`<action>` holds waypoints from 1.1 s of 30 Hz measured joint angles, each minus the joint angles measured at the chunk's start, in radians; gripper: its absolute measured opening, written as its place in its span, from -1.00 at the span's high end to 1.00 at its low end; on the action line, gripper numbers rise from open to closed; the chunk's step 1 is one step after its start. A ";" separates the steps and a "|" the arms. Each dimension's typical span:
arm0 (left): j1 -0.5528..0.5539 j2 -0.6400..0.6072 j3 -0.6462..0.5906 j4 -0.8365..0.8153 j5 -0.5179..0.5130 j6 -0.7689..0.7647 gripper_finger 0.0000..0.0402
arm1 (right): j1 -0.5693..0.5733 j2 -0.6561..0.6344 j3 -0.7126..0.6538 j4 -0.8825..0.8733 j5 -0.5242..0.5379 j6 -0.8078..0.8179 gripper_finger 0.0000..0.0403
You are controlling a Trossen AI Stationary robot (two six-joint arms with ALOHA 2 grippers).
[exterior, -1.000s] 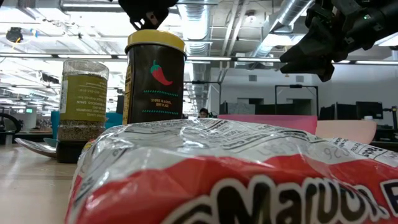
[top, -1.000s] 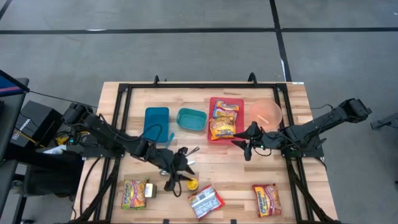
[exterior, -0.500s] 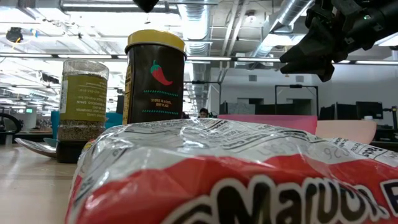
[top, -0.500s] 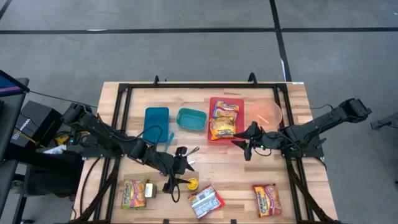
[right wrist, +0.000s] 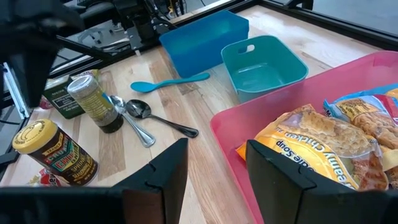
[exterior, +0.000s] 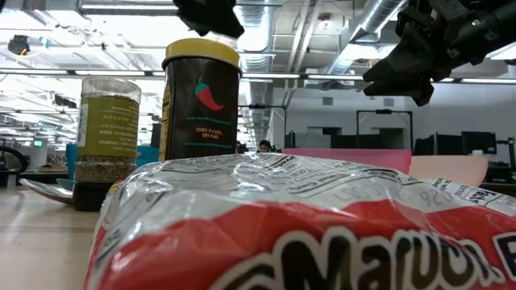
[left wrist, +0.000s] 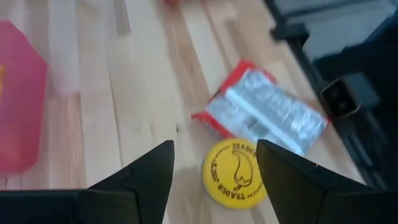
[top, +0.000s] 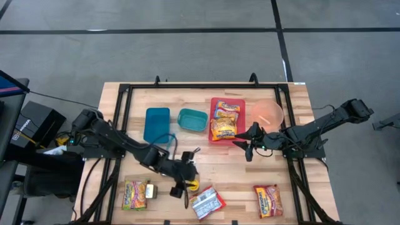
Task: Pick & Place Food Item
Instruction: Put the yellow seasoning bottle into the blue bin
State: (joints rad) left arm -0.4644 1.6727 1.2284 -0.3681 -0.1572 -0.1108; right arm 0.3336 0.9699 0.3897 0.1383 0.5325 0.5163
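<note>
While the left gripper [left wrist: 211, 163] hangs with fingers spread and empty above the yellow-lidded spice jar [left wrist: 236, 172], that lid hides the jar's body from the wrist view. At its 1 o'clock lies a silver ramen packet [left wrist: 264, 111], partly hidden by the lid. The right gripper [top: 245, 144] waits, fingers apart, beside the pink tray [top: 214, 104].

Pink tray [right wrist: 249, 134] w/ yellow-orange noodle packs [right wrist: 314, 146]. Blue bin [right wrist: 202, 38], teal bin [right wrist: 264, 65], blue spoon [right wrist: 168, 82]. Dark jar [exterior: 201, 101], yellow lid, red chili print. Red-silver packet [left wrist: 264, 111] (foil side up). Pale wood table [top: 225, 164].
</note>
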 joint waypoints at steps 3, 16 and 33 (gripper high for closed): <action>-0.001 0.020 0.031 -0.044 0.017 -0.003 -0.11 | 0.000 0.000 0.000 -0.005 0.000 0.000 0.22; -0.006 0.019 0.074 -0.079 0.053 -0.051 -0.20 | 0.000 0.000 0.000 -0.013 0.000 0.000 0.22; 0.028 0.014 0.075 -0.033 0.055 -0.085 -0.43 | 0.000 0.000 0.000 -0.016 -0.008 0.008 0.22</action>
State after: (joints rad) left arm -0.4362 1.6863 1.3029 -0.4015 -0.1022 -0.1954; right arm 0.3336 0.9699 0.3893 0.1224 0.5247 0.5240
